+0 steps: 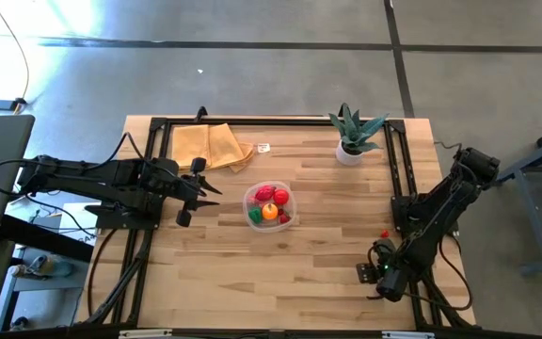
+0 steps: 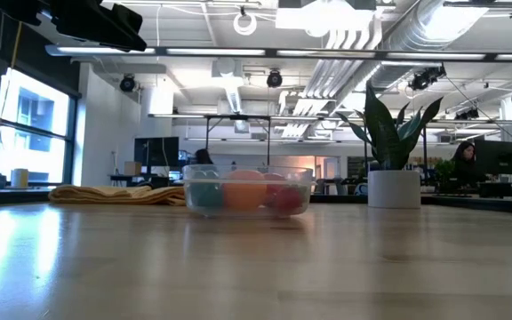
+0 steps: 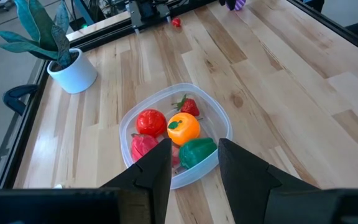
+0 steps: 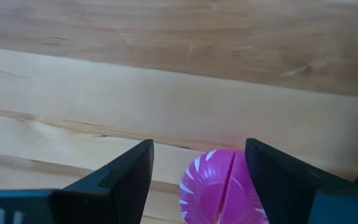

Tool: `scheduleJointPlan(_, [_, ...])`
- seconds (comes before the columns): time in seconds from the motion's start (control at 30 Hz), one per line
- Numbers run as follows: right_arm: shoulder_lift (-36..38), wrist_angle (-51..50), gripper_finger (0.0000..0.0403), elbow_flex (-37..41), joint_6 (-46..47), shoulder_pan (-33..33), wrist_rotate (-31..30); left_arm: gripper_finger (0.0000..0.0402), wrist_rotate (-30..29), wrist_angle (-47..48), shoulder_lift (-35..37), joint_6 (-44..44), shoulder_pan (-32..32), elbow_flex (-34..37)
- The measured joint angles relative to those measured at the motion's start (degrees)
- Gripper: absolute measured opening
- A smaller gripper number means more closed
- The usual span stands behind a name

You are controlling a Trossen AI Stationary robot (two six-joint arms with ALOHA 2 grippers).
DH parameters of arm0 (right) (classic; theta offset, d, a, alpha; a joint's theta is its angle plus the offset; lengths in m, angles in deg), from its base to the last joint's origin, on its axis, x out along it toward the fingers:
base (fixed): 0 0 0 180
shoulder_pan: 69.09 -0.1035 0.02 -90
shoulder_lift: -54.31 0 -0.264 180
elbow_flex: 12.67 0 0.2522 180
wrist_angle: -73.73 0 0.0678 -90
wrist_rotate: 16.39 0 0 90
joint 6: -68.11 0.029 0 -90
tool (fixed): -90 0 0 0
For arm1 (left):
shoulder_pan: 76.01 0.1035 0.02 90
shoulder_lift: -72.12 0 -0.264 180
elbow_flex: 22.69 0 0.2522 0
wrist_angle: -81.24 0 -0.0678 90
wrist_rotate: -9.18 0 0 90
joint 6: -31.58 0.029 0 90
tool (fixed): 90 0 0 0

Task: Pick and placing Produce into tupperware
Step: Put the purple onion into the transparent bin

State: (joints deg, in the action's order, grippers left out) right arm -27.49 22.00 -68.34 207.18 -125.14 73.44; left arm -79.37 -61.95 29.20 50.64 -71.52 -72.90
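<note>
The clear tupperware (image 1: 269, 205) (image 2: 247, 206) (image 3: 224, 127) rests on its base at mid-table. It holds several produce pieces: a red tomato (image 3: 150, 122), an orange (image 3: 184, 128), a strawberry (image 3: 189, 106), a green pepper (image 3: 197, 151) and a dark red piece (image 3: 143, 147). My left gripper (image 1: 196, 189) (image 3: 194, 163) hovers open just left of the tupperware. My right gripper (image 1: 373, 273) (image 4: 199, 143) is open low over the table's near right part. A magenta piece with white stripes (image 4: 219, 186) lies on the wood between its fingers.
A potted plant (image 1: 351, 134) (image 2: 394, 156) stands at the far right. A folded tan cloth (image 1: 211, 146) (image 2: 118, 194) lies at the far left. A small red piece (image 1: 384, 234) (image 3: 176, 22) sits by the right arm's base. Black frame rails run along both table sides.
</note>
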Motion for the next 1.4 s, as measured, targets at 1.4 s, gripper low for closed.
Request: scheduleJointPlan(1.4, [2.05,6.52,0.0246,-0.02,5.0,6.21,14.48,0.012,0.0,0.0,0.01,0.0,0.0,0.0])
